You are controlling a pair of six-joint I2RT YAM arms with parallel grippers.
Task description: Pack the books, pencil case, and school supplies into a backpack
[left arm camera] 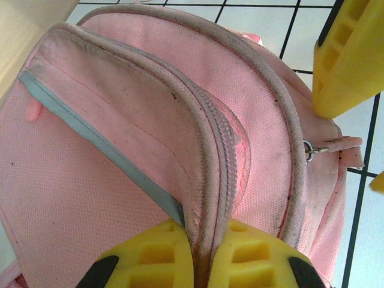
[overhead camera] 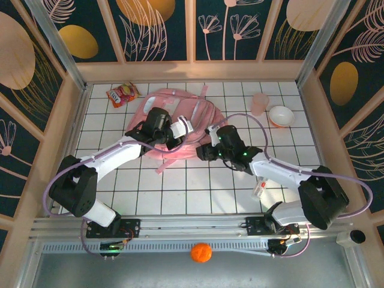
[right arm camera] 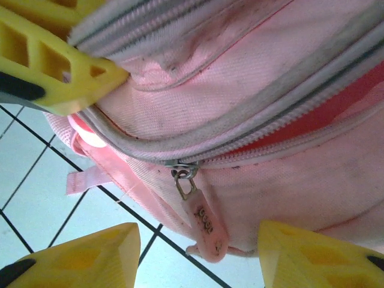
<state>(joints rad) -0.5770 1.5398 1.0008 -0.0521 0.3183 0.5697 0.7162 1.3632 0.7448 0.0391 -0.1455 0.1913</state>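
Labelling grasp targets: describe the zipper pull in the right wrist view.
Find the pink backpack mid-table, its edge by the right gripper. Below the grey zipper track hangs a metal slider; the pull is the embossed pink tab dangling from it, unlike the flat strap loop beside.

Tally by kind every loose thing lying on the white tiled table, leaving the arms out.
Glossy pink backpack: 1
Red-orange snack bag: 1
Translucent pink cup: 1
White bowl: 1
Small white oblong item with red marks: 1
Total: 5
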